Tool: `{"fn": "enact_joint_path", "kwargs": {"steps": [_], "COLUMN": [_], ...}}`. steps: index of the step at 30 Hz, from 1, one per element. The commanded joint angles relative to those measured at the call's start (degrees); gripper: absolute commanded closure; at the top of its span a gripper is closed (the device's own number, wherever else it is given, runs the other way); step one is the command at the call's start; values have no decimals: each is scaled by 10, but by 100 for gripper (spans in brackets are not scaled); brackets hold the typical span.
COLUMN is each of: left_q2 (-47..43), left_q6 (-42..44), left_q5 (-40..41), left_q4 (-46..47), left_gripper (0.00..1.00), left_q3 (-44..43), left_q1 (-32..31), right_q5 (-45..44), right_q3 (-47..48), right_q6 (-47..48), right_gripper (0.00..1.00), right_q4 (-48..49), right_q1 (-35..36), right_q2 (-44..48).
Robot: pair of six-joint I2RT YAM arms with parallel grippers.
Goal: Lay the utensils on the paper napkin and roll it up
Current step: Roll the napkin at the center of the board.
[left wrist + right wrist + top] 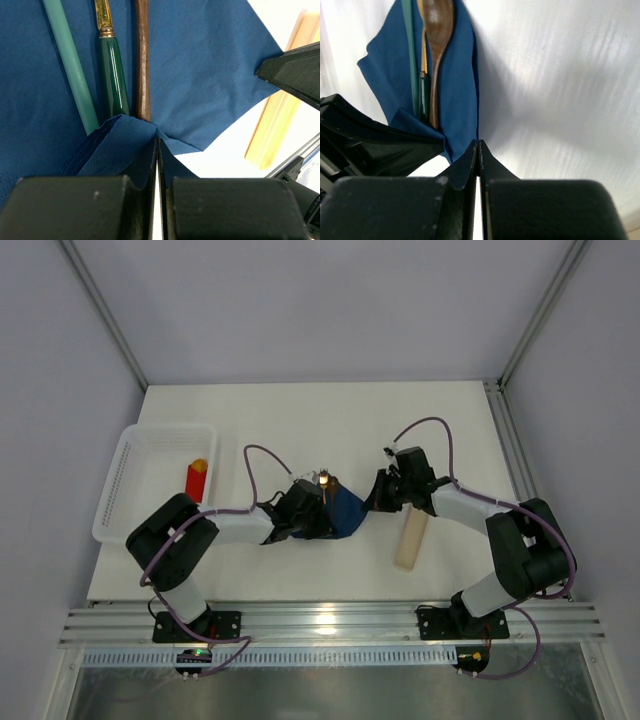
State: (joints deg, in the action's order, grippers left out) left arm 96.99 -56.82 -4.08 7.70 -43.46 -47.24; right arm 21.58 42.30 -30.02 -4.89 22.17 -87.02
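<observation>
Pinching the paper napkin (345, 515) mid-desk (300, 420), your left hand (157, 143) and right hand (478, 145) are both pressed together on its edges. It looks thin, limp and tearable, so pull gently; the stiff, slippery utensils (112, 75) lie inside.

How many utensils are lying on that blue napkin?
3, side by side on the napkin: a teal stick, a green-handled piece, a brown wooden spoon. The fold may hide more.

- We find open passage over the bare far half of the table (300, 420).
- Between the left gripper (157, 145) and the right gripper (478, 145), the paper napkin (347, 512) and the utensils (112, 80) fill the gap.
- The beige bar (411, 540) blocks the right side, and the white basket (112, 490) with a red block (197, 481) blocks the left.
</observation>
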Motion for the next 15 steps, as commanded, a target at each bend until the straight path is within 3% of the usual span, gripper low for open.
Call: {"fn": "enact_joint_path", "kwargs": {"steps": [1, 15], "left_q2": [7, 14], "left_q6": [-2, -8], "left_q5": [4, 4], "left_q4": [19, 28], "left_gripper": [100, 100], "left_q3": [1, 7], "left_q1": [-3, -6], "right_q5": [4, -12], "right_q3": [37, 100], "right_q6": [13, 9], "right_gripper": [96, 96], "right_q4": [1, -33], "right_q1": [12, 71], "right_q2": [22, 15]}}
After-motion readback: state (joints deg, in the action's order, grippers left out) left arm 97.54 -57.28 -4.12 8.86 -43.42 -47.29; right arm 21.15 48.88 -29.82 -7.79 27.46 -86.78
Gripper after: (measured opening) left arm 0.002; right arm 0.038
